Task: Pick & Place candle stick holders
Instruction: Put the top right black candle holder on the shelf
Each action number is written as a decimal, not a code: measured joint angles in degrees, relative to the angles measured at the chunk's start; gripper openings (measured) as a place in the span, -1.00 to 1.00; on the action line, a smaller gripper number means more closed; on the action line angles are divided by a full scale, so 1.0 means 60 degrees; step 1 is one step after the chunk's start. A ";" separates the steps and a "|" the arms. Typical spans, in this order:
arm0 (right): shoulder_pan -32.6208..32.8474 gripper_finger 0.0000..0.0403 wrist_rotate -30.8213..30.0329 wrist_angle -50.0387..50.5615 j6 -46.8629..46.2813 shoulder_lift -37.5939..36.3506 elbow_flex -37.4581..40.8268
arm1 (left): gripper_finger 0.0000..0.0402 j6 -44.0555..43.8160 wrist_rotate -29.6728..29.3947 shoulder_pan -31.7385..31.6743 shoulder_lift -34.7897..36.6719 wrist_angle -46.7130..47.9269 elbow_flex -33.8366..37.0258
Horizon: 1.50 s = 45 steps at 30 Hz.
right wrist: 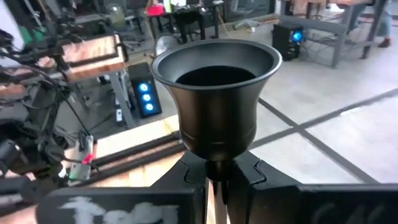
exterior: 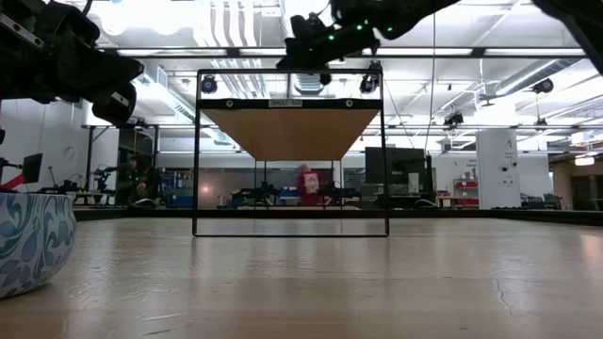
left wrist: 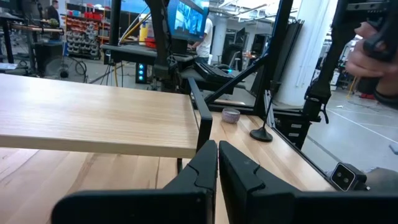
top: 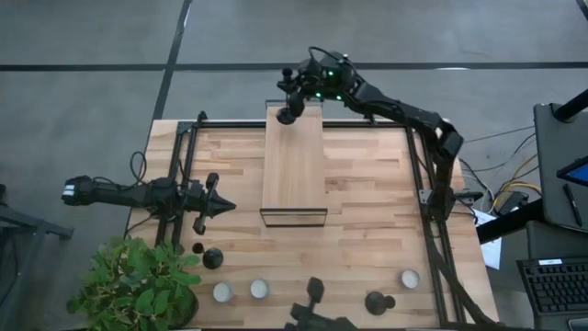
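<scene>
Wooden table [top: 367,184] — raised shelf [top: 294,165] central; plant [top: 138,285], tealights [top: 259,289] at edge.

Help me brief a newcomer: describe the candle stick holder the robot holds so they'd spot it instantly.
Find the raised wooden shelf mid-table. Over its far end the right gripper grips a black candle stick holder by its stem, the only one held.

Dark jointed arms, green lights, black cables
</scene>
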State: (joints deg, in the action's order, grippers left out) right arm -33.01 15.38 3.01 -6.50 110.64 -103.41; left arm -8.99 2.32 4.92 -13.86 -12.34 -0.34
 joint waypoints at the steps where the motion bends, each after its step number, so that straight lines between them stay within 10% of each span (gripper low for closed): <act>1: 0.0000 -0.89 0.0035 0.0004 -0.0056 0.0131 -0.0148 | -0.93 0.0000 -0.0001 0.0000 -0.0002 0.0002 0.0000; 16: 0.0036 -0.89 0.0020 0.0903 0.0435 0.1905 -0.2268 | -0.93 -0.0004 0.0002 0.0000 -0.0002 0.0004 0.0000; 45: 0.0018 -0.89 -0.0071 0.0598 0.0864 0.2199 -0.2183 | -0.93 0.0000 0.0001 -0.0002 0.0002 0.0000 0.0000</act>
State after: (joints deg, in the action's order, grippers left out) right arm -32.91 14.95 6.60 -1.31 123.83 -116.51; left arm -9.00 2.33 4.91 -13.85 -12.34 -0.34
